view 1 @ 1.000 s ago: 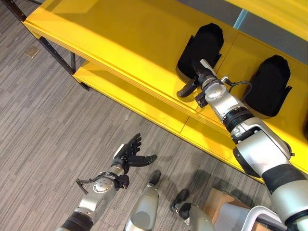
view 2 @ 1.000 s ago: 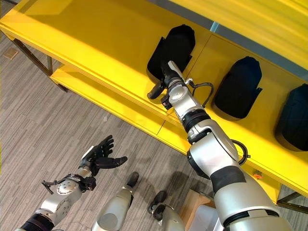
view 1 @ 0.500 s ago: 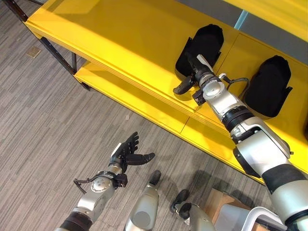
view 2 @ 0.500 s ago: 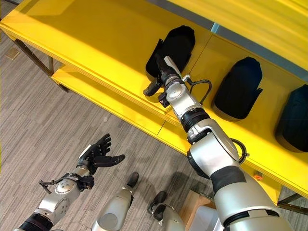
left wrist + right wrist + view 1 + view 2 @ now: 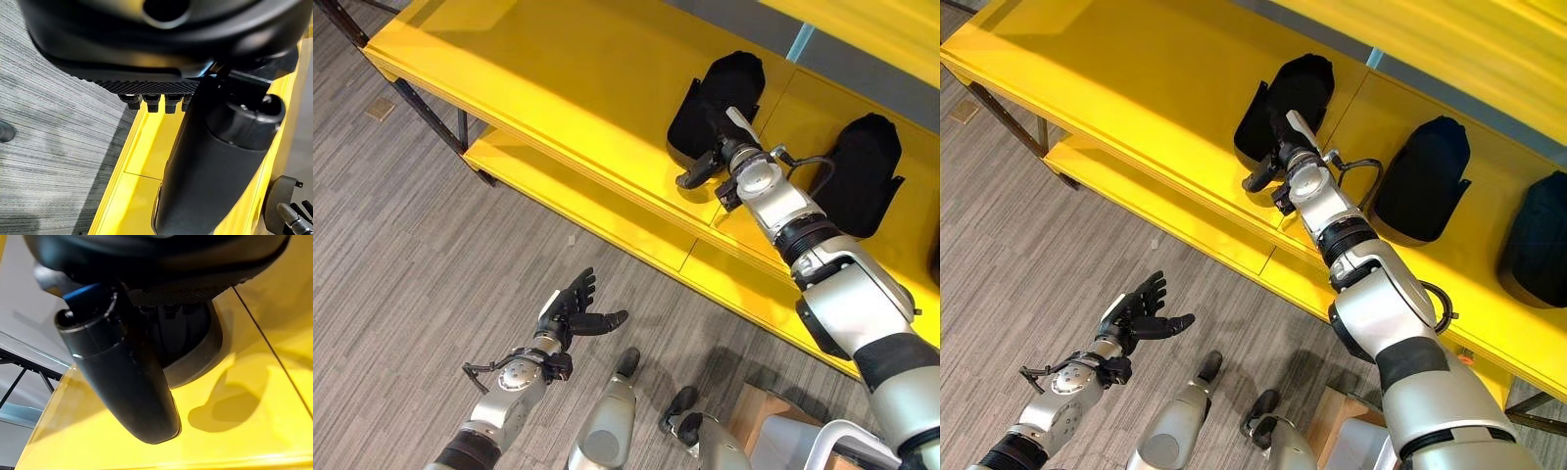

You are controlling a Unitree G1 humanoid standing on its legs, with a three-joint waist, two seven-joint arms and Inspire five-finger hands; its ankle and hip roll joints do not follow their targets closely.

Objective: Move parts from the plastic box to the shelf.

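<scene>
The right hand rests against the near end of a black part lying on the yellow shelf, thumb jutting toward the shelf's front edge; its fingers are hidden against the part, so I cannot tell whether they grip it. Two more black parts lie farther along the same shelf. The left hand hovers over the grey floor, fingers spread and empty.

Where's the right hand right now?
In the head views the right hand is up on the yellow shelf, against the leftmost black part; its thumb sticks out over the shelf toward the front edge.
</scene>
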